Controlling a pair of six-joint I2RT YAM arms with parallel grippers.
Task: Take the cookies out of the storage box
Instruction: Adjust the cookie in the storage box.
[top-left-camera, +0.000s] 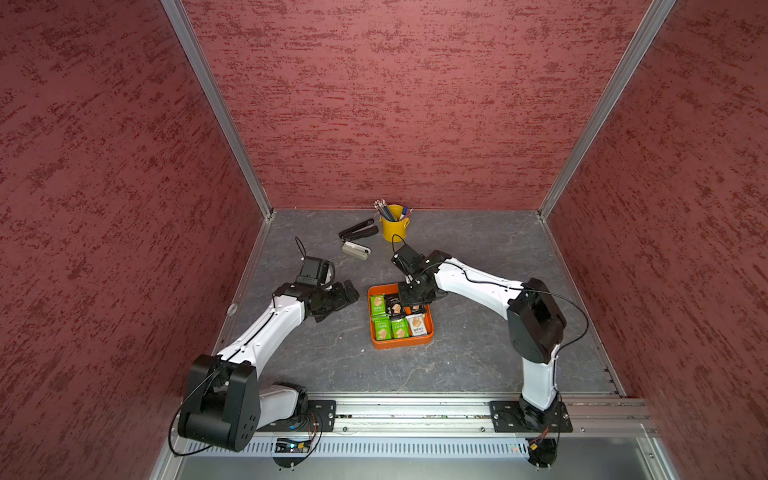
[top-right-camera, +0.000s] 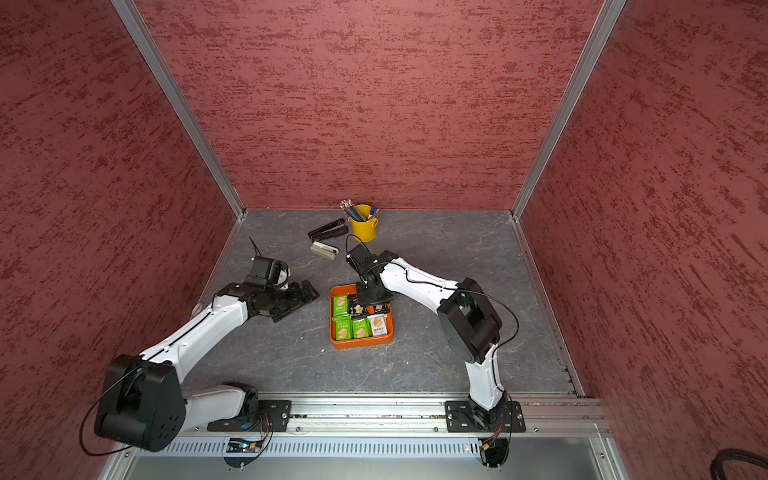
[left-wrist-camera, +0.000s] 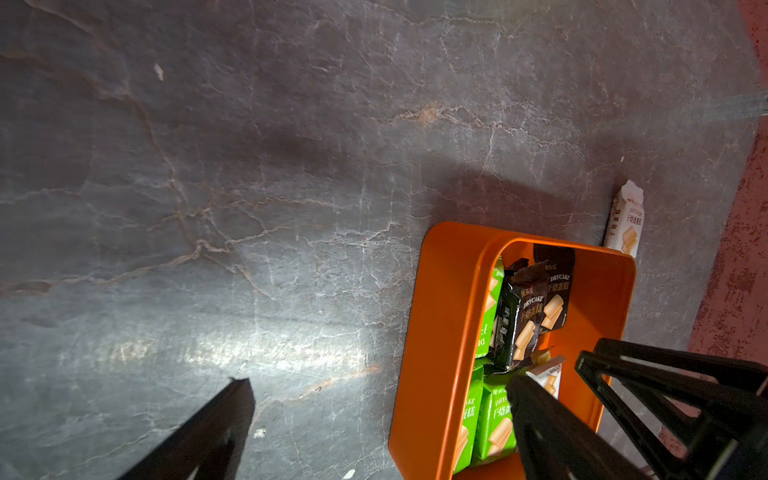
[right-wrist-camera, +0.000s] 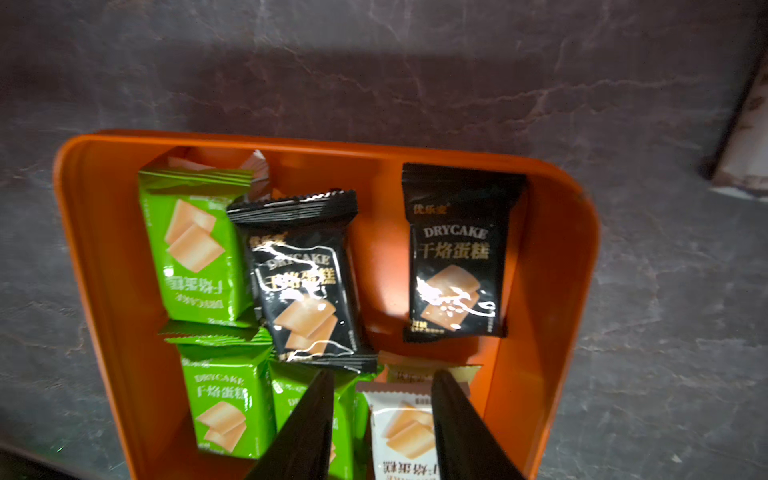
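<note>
Hovering low over the orange storage box (top-left-camera: 400, 344) with the right pincer (right-wrist-camera: 383, 376), with jaws about half apart and gripping nothing. Straddling a white packet (right-wrist-camera: 399, 432) lying flat directly under the tips, with a pale yellow packet (right-wrist-camera: 415, 371) peeking out from beneath it just ahead of them. Showing most of the cookies (top-left-camera: 381, 329) inside the box, on its floor: two black packets (right-wrist-camera: 307, 282) just ahead of the right pincer, one lapping over green neighbours, one alone by the wall; green packets (right-wrist-camera: 195, 245) ranged along the side toward the left pincer (left-wrist-camera: 380, 384), some overlapping. Catching glare on the black wrappers in the right wrist view. Holding the left pincer spread to its widest and empty, above the table (top-left-camera: 316, 361), near the box's outer wall but apart from it, tips pointing toward the right pincer. Revealing, in the left wrist view, one more white packet (left-wrist-camera: 625, 220) out on the table, just beside the box on the side away from the left pincer. Framing, well beyond both pincers near the back wall, a yellow pencil cup (top-left-camera: 395, 227) full of pencils, a black stapler (top-left-camera: 358, 230) and a grey-white device (top-left-camera: 356, 250), close together.
</note>
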